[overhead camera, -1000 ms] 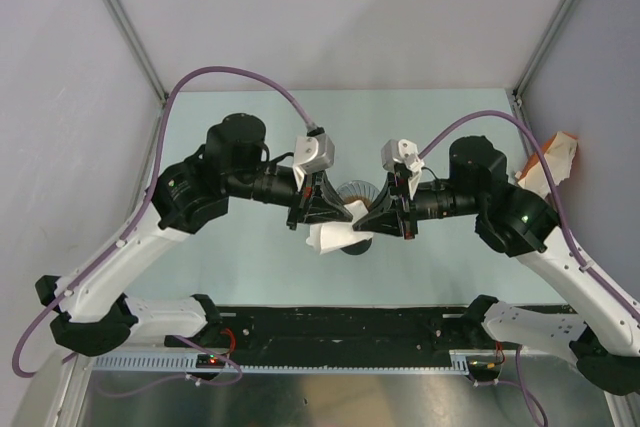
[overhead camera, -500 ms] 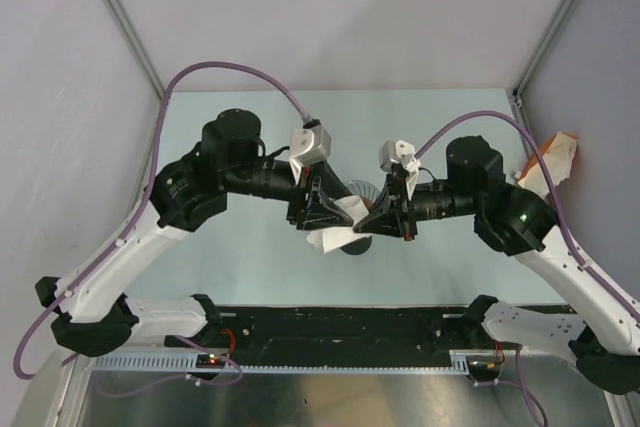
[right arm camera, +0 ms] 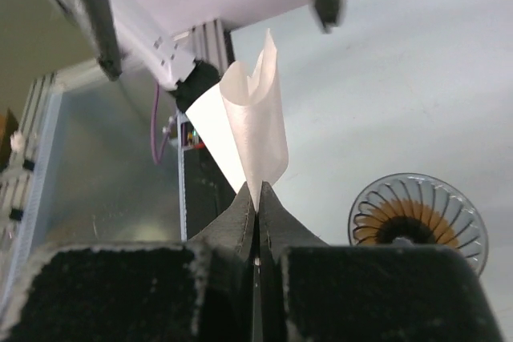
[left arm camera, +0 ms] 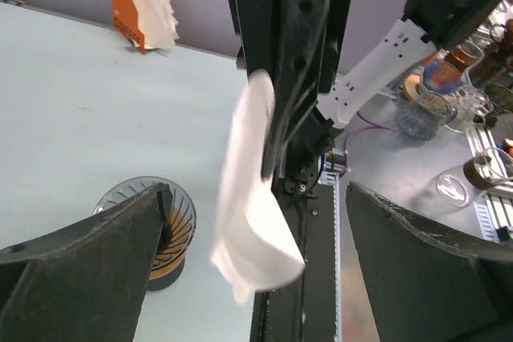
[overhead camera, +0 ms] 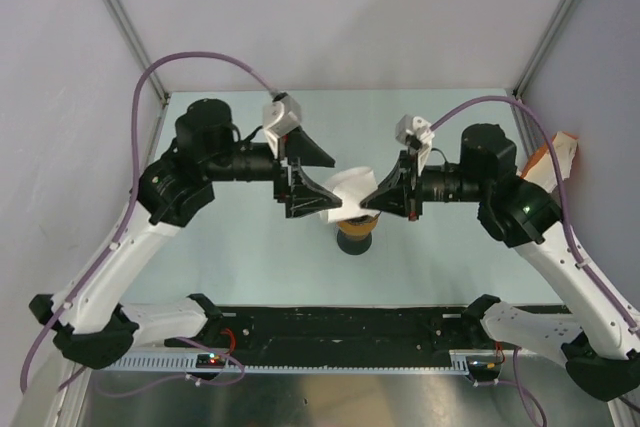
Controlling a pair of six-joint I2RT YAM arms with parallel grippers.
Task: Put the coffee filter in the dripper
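Observation:
The white paper coffee filter hangs in the air, partly unfolded, pinched by one edge in my right gripper. That gripper is shut on the filter, which fans upward from its tips. My left gripper stands wide open just left of the filter and does not touch it. In the left wrist view the filter floats between the left gripper's spread fingers. The clear ribbed dripper sits on an orange ring below the filter, and the right wrist view shows the dripper to the lower right.
An orange box of spare filters leans at the back right corner; the left wrist view shows the box too. A black rail runs along the near edge. Glassware stands off the table.
My left gripper has opened, let go of the filter and drawn back to the left. The right gripper has shut fully on the filter, which now hangs over the dripper.

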